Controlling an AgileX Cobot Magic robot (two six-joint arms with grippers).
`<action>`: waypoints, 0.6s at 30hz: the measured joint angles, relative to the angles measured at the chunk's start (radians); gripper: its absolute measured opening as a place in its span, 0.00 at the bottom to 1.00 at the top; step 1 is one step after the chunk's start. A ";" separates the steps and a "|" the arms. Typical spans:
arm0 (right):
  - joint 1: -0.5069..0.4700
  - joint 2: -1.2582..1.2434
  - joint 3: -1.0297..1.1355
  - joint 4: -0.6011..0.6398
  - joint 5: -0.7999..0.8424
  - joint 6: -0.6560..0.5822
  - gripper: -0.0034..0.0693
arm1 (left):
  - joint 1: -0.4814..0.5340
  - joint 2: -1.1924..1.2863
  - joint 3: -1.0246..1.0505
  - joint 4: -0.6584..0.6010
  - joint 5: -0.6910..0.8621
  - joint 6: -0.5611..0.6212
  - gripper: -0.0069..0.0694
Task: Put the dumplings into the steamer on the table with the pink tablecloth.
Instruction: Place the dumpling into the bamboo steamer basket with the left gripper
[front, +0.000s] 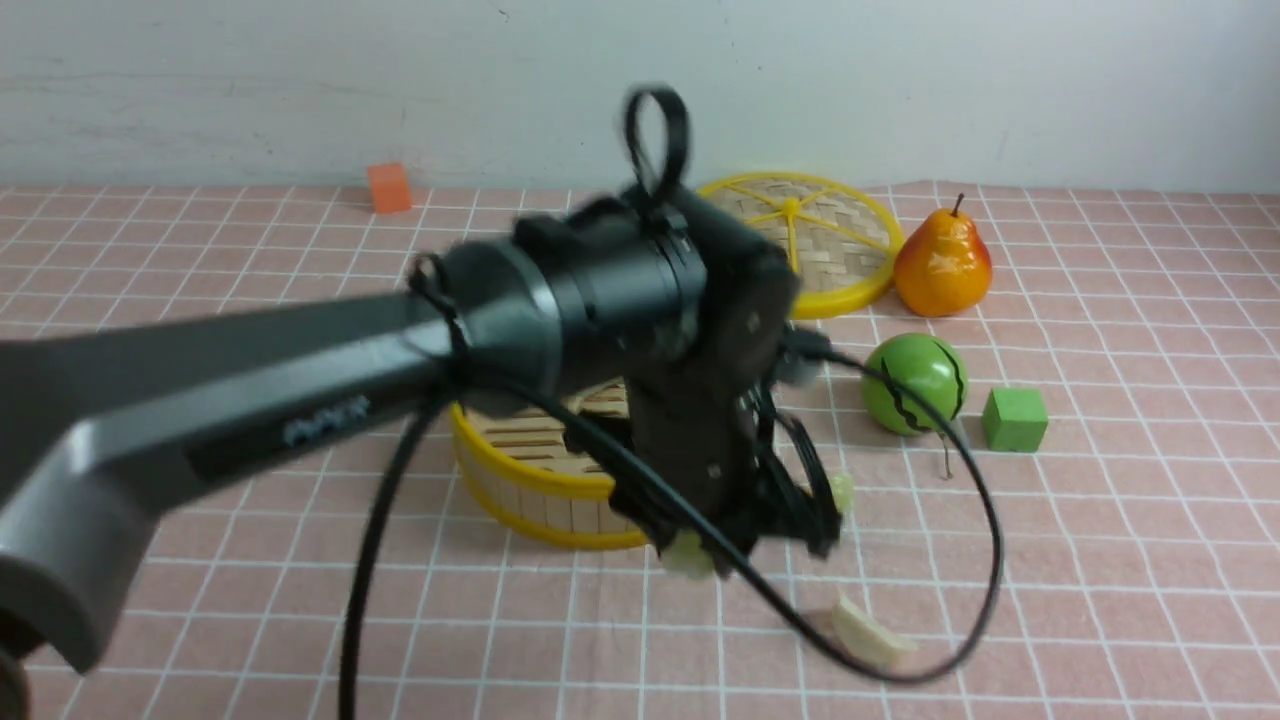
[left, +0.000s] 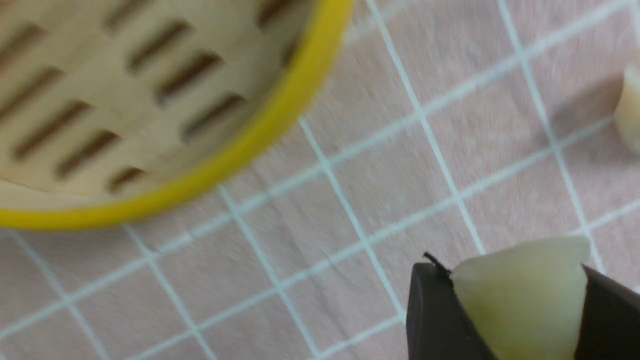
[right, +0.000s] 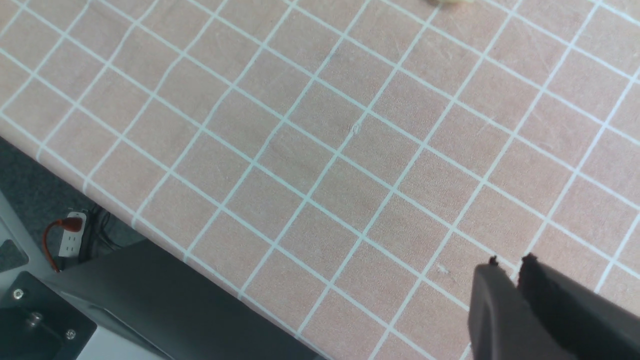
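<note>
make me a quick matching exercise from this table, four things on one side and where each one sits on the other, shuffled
Things
1. pear
2. green cube
3. orange block
4. steamer

Places
a. just right of the green ball
b. at the back by the wall, on the left side
c. beside the woven lid
d. next to the left gripper, which holds a dumpling

Pairs: 1-c, 2-a, 3-b, 4-d
</note>
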 joint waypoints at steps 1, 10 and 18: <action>0.000 0.000 0.000 0.000 -0.007 0.013 0.15 | 0.040 -0.005 -0.038 0.000 0.010 0.012 0.47; 0.000 0.000 0.000 -0.011 -0.048 0.042 0.15 | 0.269 0.023 -0.115 0.010 -0.064 0.026 0.47; 0.000 0.009 0.000 -0.017 -0.086 0.056 0.15 | 0.391 0.136 -0.115 0.012 -0.141 0.027 0.47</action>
